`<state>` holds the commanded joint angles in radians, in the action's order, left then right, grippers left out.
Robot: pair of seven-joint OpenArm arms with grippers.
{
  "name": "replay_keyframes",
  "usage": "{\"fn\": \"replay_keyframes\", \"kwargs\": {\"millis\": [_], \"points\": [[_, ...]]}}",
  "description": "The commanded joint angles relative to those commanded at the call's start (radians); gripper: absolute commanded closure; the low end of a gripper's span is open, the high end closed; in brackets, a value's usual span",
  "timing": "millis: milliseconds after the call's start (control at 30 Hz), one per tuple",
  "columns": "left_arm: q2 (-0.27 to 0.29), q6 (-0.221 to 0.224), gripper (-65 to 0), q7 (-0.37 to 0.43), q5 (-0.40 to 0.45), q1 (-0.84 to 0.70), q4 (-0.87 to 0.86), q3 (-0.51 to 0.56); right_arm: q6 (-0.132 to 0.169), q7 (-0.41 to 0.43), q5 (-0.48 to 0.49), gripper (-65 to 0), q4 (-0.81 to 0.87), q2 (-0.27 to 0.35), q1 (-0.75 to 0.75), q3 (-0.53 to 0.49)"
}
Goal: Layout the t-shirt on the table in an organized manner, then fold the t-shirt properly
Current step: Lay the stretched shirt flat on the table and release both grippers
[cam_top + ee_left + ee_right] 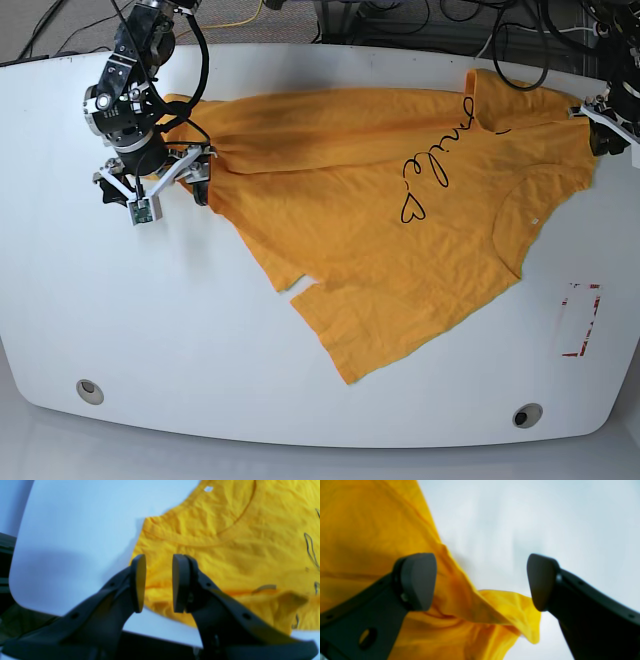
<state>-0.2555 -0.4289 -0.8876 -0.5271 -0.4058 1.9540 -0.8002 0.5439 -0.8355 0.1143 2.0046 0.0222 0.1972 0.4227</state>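
T-shirt, bright orange-yellow short-sleeved cloth point(380, 235), lies spread diagonally across the glossy white table point(150, 330), wrinkled, lettering side up; it is not yet folded.

Base view, left to right:
- Right gripper point(150, 185) hangs low at the shirt's left edge. The right wrist view shows its dark jaws spread wide with nothing pinched: one pad point(416, 580) sits over the yellow fabric, the other over bare table. A raised fold of cloth point(510, 615) lies between them.
- Round grommet hole point(89, 390) near the front-left table edge.
- Black cursive lettering with a small heart outline point(425, 175) at mid-shirt.
- Second grommet hole point(526, 414) at front right.
- Red rectangular outline mark point(582, 320) right of the shirt, apart from it.
- Left gripper point(608, 125) at the shirt's far-right edge by the neckline. The left wrist view shows its jaws slightly parted, with a clear gap between them and no cloth gripped; the curved collar seam point(240, 517) lies beyond.
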Motion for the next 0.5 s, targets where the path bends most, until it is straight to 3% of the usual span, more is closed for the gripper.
{"fn": "replay_keyframes", "kwargs": {"millis": [500], "points": [[0.000, 0.002, -15.8, -0.002, 0.002, 0.183, -0.002, 0.072, 0.000, 0.023, -0.002, -54.5, -0.084, 0.005, 0.075, 0.011]]}}
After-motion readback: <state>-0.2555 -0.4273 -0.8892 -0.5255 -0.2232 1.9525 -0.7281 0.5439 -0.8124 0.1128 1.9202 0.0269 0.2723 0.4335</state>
